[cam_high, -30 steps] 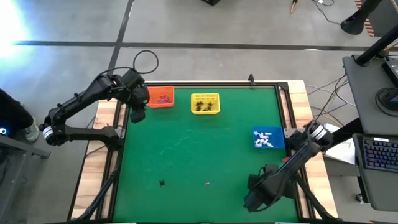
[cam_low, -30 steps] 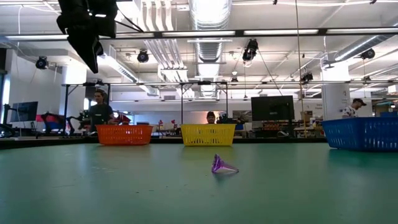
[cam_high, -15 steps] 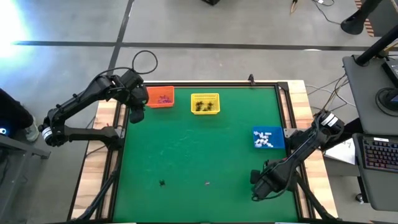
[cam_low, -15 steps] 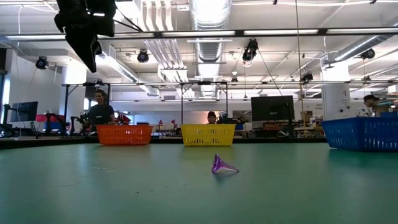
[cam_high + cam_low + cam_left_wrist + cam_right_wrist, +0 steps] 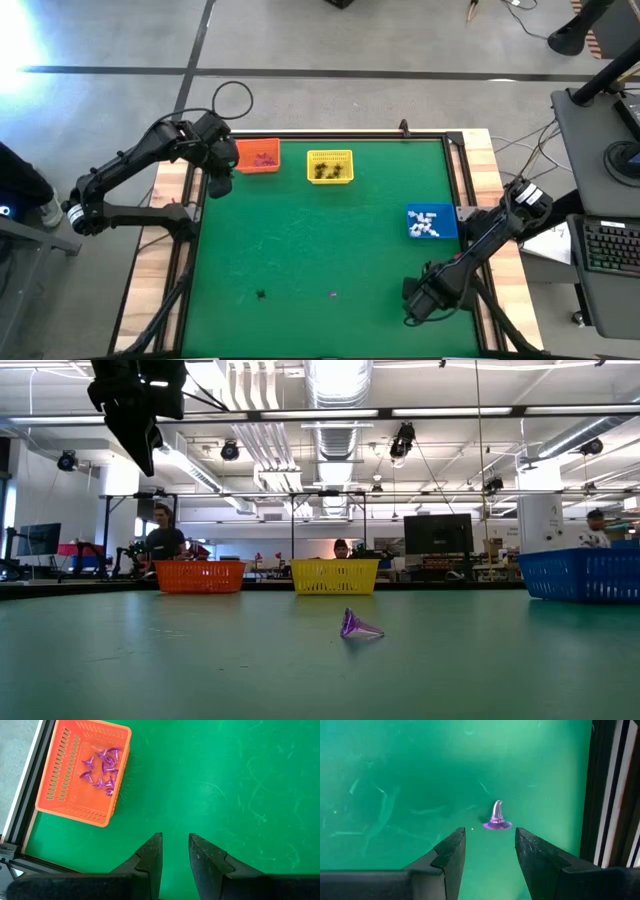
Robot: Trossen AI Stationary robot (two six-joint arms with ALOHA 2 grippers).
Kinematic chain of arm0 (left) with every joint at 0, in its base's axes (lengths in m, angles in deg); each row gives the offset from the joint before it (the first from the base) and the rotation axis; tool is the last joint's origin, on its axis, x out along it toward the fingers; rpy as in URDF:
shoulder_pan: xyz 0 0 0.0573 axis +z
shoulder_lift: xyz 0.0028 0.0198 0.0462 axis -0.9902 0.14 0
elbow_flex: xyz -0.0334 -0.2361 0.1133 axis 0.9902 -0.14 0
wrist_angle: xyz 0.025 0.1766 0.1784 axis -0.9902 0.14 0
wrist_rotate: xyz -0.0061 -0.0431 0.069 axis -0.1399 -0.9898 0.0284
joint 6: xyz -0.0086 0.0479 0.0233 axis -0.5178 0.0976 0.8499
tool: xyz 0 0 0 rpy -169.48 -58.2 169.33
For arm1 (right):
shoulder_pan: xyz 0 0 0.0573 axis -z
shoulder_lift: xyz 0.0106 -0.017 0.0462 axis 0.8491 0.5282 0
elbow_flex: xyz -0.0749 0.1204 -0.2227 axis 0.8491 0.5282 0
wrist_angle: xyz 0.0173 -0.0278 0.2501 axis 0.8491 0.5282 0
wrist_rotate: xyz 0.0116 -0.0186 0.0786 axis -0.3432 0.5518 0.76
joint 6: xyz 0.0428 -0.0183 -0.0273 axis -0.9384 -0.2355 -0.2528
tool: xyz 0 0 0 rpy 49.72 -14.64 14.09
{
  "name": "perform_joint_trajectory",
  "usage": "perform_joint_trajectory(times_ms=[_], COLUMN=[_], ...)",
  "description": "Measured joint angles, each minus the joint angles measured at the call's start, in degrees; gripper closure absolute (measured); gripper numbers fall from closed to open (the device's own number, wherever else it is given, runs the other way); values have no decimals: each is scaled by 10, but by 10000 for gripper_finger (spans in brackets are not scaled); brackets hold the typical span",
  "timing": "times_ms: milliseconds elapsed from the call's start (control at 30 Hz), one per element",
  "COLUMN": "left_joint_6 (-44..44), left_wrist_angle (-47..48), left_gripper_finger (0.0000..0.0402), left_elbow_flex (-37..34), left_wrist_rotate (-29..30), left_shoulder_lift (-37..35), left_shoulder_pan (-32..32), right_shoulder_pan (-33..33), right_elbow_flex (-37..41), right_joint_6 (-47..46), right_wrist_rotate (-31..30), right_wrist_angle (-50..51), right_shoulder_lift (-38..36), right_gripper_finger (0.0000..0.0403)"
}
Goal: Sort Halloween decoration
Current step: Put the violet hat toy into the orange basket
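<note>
Hovering low at the table's near right, the right gripper (image 5: 487,851) stands spread toward a purple witch hat (image 5: 496,817) — apparently lining up a pickup. Far left, beside the orange basket (image 5: 55,795), the left gripper (image 5: 174,854) waits, slightly parted and empty.

The table (image 5: 320,230) is seen whole from overhead and level from its surface; the orange basket (image 5: 82,772) (close in the left wrist view) is shared.
</note>
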Motion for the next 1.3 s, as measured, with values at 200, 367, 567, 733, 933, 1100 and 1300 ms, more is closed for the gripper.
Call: perform_joint_trajectory(times_ms=[200, 367, 567, 733, 933, 1100, 1300], left_joint_6=[0, 0, 0, -3, -5, -6, -15], left_wrist_angle=[0, 0, 0, 0, 0, 0, 0], left_gripper_finger=[325, 325, 325, 325, 325, 325, 325], left_elbow_flex=[0, 0, 0, 0, 0, 0, 0], left_wrist_rotate=[0, 0, 0, 0, 0, 0, 0], left_shoulder_lift=[0, 0, 0, 0, 0, 0, 0], left_shoulder_pan=[0, 0, 0, 0, 0, 0, 0], right_shoulder_pan=[0, -1, -4, -9, -9, -9, -9], right_elbow_flex=[16, 33, 44, 61, 74, 78, 84], right_joint_6=[0, 1, 7, 11, 11, 21, 40], right_wrist_rotate=[2, 10, 14, 36, 39, 48, 52], right_wrist_angle=[-21, -33, -36, -91, -108, -112, -117], right_shoulder_lift=[3, 3, 3, 3, 1, 1, 4], right_gripper_finger=[239, 239, 241, 255, 271, 279, 308])
